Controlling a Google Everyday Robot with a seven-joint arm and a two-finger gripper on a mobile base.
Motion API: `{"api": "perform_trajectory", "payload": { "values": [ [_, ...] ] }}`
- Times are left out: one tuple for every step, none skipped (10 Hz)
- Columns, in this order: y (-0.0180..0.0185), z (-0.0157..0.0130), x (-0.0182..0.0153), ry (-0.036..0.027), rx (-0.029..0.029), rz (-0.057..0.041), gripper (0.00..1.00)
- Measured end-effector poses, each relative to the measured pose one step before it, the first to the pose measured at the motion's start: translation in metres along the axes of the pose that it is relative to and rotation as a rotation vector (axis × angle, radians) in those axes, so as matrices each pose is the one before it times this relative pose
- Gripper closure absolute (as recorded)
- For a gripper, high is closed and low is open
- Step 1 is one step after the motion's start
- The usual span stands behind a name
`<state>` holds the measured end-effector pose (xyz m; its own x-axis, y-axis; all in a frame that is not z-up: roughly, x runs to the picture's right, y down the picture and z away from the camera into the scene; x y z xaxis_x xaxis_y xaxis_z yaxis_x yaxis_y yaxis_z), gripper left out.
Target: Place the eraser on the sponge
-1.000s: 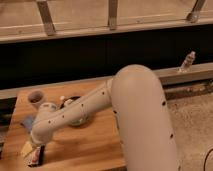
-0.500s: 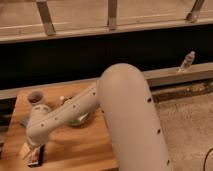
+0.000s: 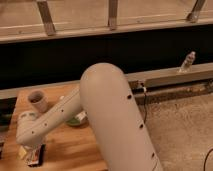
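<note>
My gripper (image 3: pixel 29 151) is low over the front left corner of the wooden table (image 3: pixel 75 147), at the end of the big white arm that crosses the middle of the camera view. Right under and beside it lies the eraser (image 3: pixel 37 156), a dark narrow block with a pale patch showing. The gripper's wrist covers part of it, and it is not held. The sponge does not show; it is hidden by the arm or out of view past the left edge.
A pale cup (image 3: pixel 37 101) stands at the table's back left. A green plate (image 3: pixel 75 121) with something white beside it peeks out from under the arm. Off the table to the right, a bottle (image 3: pixel 187 62) stands on a ledge above the concrete floor.
The arm's elbow has swung left toward the middle of the view. The gripper stays low at the table's front left corner, over the eraser.
</note>
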<state>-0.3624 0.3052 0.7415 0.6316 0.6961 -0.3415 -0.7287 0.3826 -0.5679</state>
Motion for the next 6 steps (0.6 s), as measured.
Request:
{"api": "perform_trajectory", "payload": {
  "values": [
    [-0.00282,0.00497,-0.00045,0.00519,0.01008,0.00735,0.20],
    [-0.00072,0.00685,-0.00034,0.00904,0.00359,0.00722,0.24],
    [-0.00011,0.00403,0.00069,0.00564,-0.00146,0.00140,0.32],
    [-0.00201,0.00075,0.00072,0.00383,0.00333,-0.00311,0.42],
    [-0.00187,-0.00164,-0.00011,-0.00018,0.00289,0.00100,0.51],
    [-0.00241,-0.00326,-0.00035,-0.00164,0.00196,0.00141,0.63]
  ]
}}
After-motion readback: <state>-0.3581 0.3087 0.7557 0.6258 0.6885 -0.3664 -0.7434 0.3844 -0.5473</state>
